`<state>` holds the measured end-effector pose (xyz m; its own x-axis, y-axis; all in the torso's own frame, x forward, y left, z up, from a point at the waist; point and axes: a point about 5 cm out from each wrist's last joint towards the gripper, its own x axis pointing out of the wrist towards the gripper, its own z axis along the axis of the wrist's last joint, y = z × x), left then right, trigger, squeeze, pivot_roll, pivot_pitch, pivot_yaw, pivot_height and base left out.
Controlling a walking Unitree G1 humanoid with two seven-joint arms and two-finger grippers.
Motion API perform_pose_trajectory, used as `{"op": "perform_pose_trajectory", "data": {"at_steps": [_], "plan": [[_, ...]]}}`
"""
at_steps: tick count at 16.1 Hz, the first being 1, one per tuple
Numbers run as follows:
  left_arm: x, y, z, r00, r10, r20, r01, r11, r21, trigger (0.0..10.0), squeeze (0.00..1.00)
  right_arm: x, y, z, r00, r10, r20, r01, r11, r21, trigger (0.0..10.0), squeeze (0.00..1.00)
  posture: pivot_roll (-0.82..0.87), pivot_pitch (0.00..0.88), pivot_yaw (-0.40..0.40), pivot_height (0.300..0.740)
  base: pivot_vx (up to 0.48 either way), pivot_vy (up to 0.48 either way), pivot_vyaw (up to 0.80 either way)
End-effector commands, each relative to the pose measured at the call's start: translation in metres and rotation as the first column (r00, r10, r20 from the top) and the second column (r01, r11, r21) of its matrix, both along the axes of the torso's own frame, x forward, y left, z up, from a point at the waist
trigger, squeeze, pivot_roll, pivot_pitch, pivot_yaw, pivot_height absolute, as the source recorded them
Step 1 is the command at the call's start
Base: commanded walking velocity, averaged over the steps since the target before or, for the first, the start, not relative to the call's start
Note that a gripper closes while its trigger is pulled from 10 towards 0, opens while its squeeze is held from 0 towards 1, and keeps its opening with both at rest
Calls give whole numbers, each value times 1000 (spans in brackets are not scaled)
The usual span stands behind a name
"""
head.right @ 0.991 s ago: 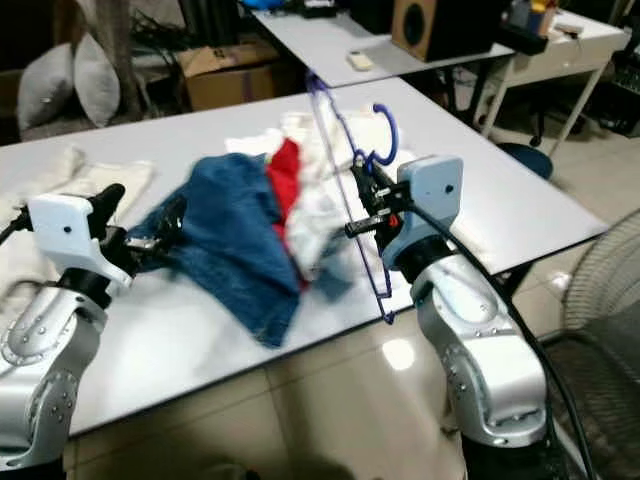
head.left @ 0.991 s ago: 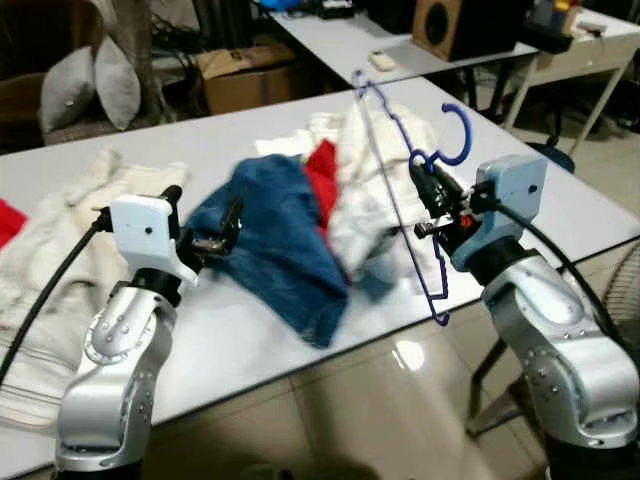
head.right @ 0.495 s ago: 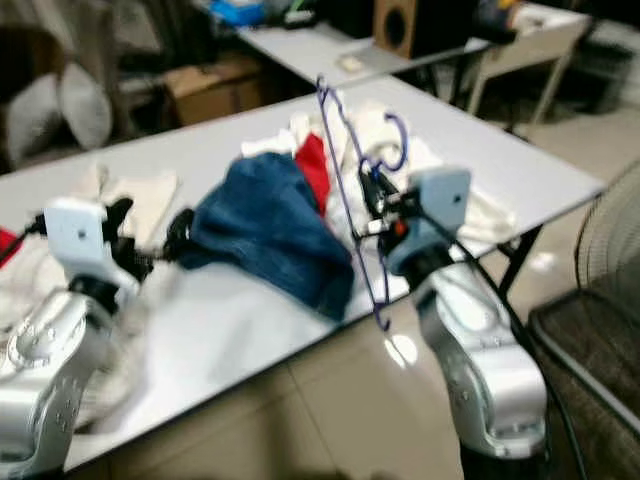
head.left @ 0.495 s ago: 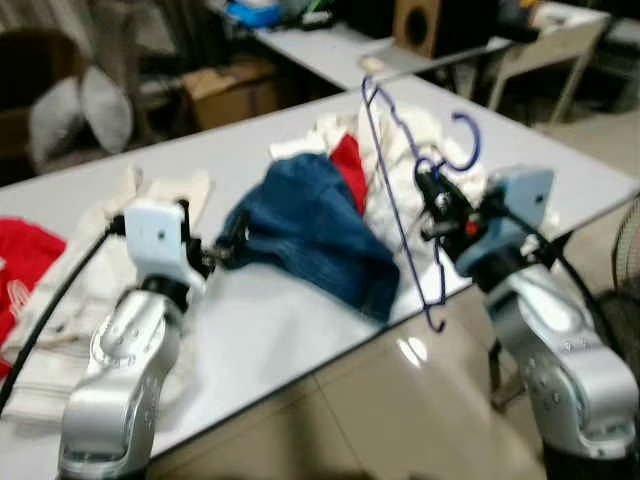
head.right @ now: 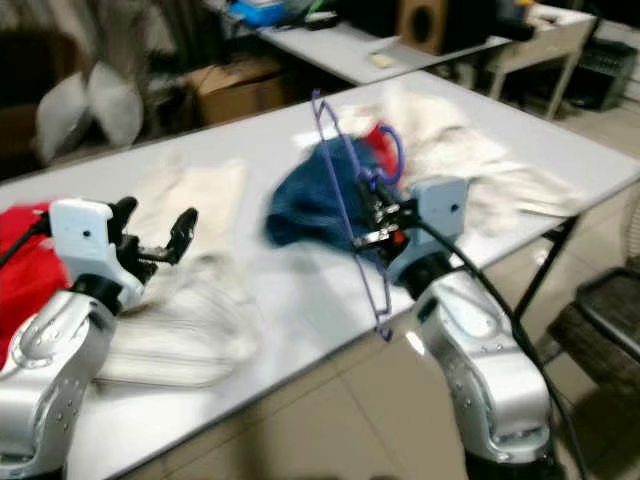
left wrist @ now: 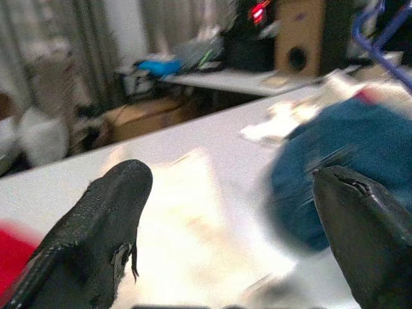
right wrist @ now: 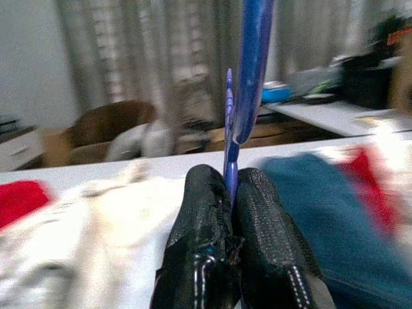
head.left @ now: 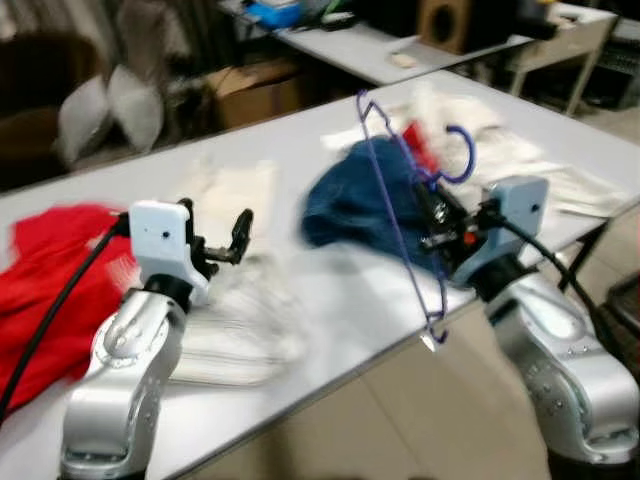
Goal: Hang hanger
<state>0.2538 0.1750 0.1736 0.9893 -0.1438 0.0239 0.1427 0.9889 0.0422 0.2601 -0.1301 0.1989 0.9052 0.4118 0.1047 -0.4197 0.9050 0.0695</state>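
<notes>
- While held above the near edge of the white surface, just beside the blue garment, stands upright: blue hanger, hook curling at the top on the side away from the garment, lower corner hanging past the surface edge.
- Clamped tight on the hanger's thin wire: right hand, black fingers pressed together with the wire pinched between them in the right wrist view.
- Raised over the surface well apart from the blue garment, on its left: left hand, fingers spread wide, nothing between them.
- Spread flat between the left hand and the blue garment: cream cloth.
- Lying at the far left, well apart from the blue garment: red cloth.
- Piled just beyond the blue garment, toward the right: more pale clothes with a bit of red showing.
- Blurred throughout the head views; finer detail not readable.
</notes>
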Motion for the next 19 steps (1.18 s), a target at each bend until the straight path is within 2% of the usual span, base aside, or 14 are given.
{"op": "perform_pose_trajectory", "data": {"at_steps": [1,4,6,7,8,9,10,11,12,13,16,17,18,19], "plan": [[0,1,1,1000,3,5,-3,999,32,10000,0,-1,4,4,999,37,20,-37,999,-15,10000,0,-125,0,65,740,0,-480,0],[-3,-1,-8,999,-2,-38,4,998,59,10000,0,2,-4,-4,999,41,-6,-42,995,-95,10000,0,-128,0,57,740,0,-246,0],[-6,-2,-16,992,-90,-92,104,981,162,10000,8,3,-15,-6,999,33,-18,-35,992,-120,10000,0,-130,0,56,740,0,0,0],[-9,1,-24,976,-150,-155,182,958,220,10000,1000,2,-22,-9,997,66,-39,-71,987,-146,10000,0,-131,0,56,740,0,0,0],[-10,4,-28,968,-164,-189,209,945,252,10000,1000,1,-25,-10,995,84,-51,-91,984,-153,10000,0,-131,0,56,740,0,0,0],[-10,10,-36,953,-172,-250,247,917,313,10000,1000,-1,-31,-12,992,111,-67,-122,977,-175,10000,0,-134,0,58,740,0,0,0],[-5,20,-43,946,-143,-290,265,855,445,10000,1000,-4,-40,-15,988,127,-87,-143,967,-209,10000,0,-144,0,63,740,0,0,0],[-2,25,-46,944,-130,-304,276,817,507,10000,1000,-4,-45,-17,987,126,-96,-145,964,-224,10000,0,-148,0,64,740,0,0,0],[6,33,-48,941,-118,-317,295,742,602,10000,627,-5,-59,-22,990,85,-110,-110,962,-249,10000,0,-158,0,65,740,0,0,0],[10,34,-48,940,-122,-318,303,726,617,10000,0,-7,-64,-24,991,69,-116,-96,963,-251,10000,0,-164,0,64,740,0,0,0],[21,34,-55,928,-141,-345,347,665,661,10000,0,-15,-65,-36,986,71,-148,-108,960,-259,10000,0,-176,0,67,740,0,0,0],[24,35,-57,932,-133,-337,337,659,672,10000,0,-16,-64,-39,986,75,-152,-112,959,-259,10000,0,-176,0,67,740,0,0,0],[29,36,-59,936,-129,-327,327,660,676,9451,0,-17,-61,-41,985,80,-153,-117,961,-252,10000,0,-188,0,75,740,0,0,0],[30,36,-61,934,-131,-332,333,653,680,5490,0,-17,-59,-43,985,81,-153,-118,962,-247,10000,0,-189,0,76,740,0,0,0]]}}
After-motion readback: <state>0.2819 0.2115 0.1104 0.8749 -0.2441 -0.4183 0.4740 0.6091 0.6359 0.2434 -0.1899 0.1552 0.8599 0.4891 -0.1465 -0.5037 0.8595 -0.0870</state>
